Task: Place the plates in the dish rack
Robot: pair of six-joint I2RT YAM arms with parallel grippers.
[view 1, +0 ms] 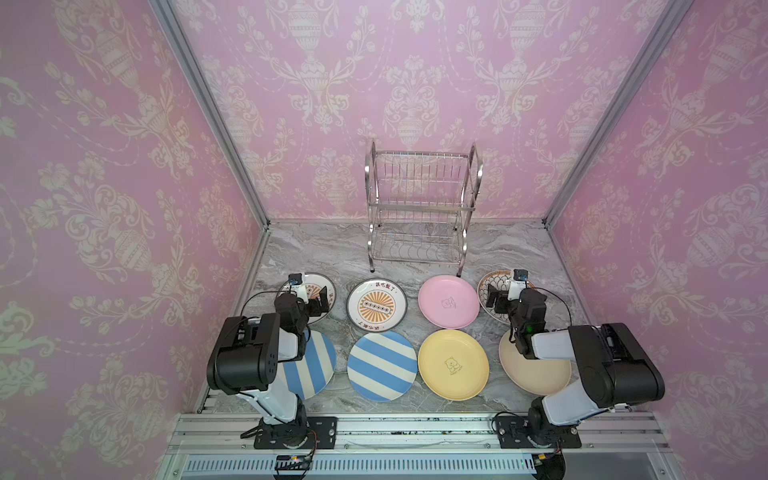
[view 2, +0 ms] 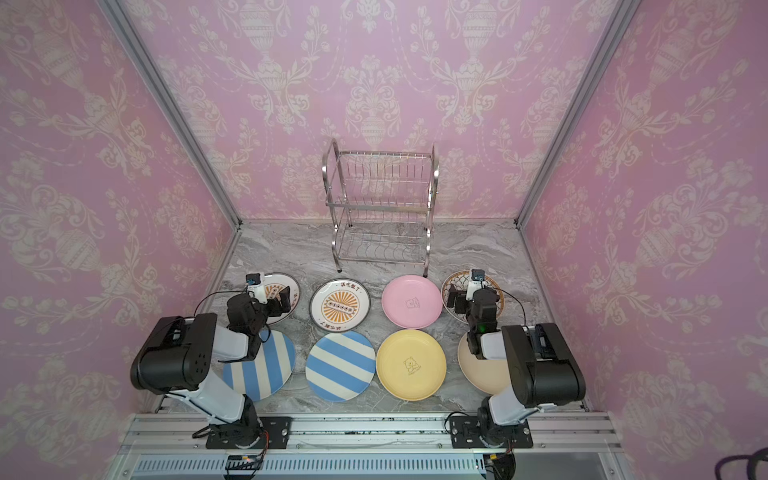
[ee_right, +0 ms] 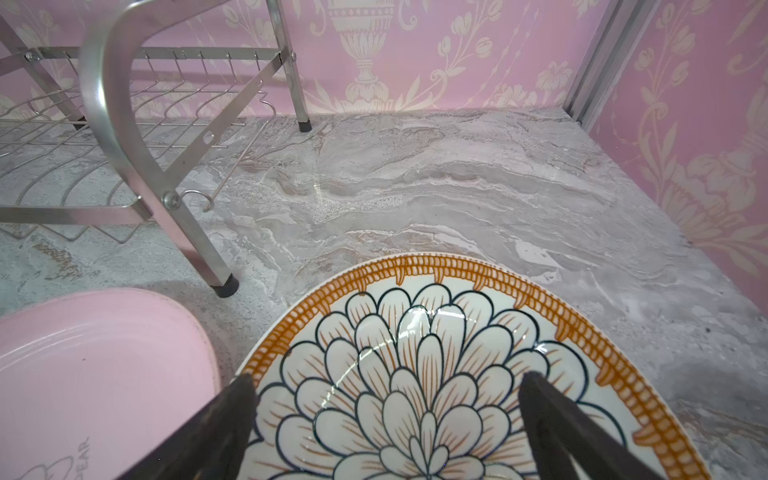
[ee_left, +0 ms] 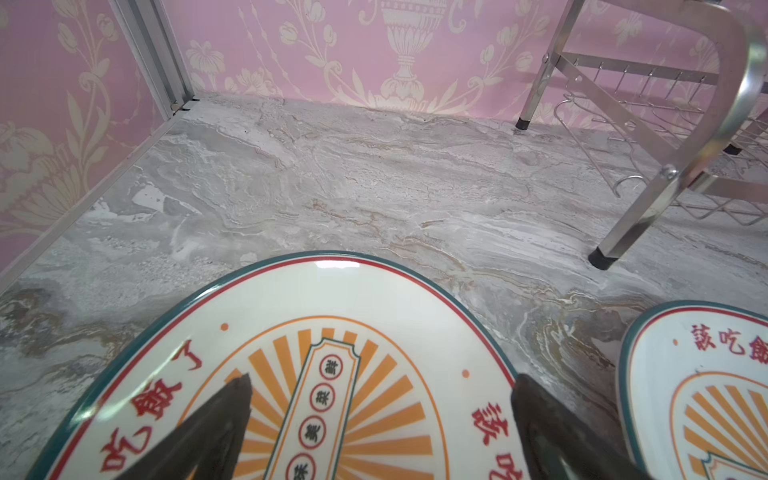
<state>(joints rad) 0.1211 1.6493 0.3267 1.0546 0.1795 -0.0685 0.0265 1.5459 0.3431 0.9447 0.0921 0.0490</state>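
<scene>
- The marble table (view 1: 316, 249) carries everything. Read as a clock face in both top views, the robot's side is six o'clock.
- One dish rack (view 1: 422, 208) with two tiers stands empty at twelve o'clock, its long axis running nine to three.
- Eight plates lie flat in two rows of four between the rack and the arms: two striped plates (view 1: 381, 365), two sunburst plates (view 1: 376, 306), one pink plate (view 1: 448, 301), one yellow plate (view 1: 453, 365), one beige plate (view 1: 536, 374) and one petal-patterned plate (ee_right: 415, 332).
- The left gripper (ee_left: 382, 380) hangs spread wide and empty over the ten o'clock sunburst plate. From it the rack lies at about two o'clock.
- The right gripper (ee_right: 386, 378), also spread and holding nothing, hangs over the petal-patterned plate at two o'clock, with the rack at about eleven.
- Judgement: each arm is nearest the plate beneath it, and the right one looks nearer the rack. Round plates have no long axis, so reaching a rim decides the grasp.
</scene>
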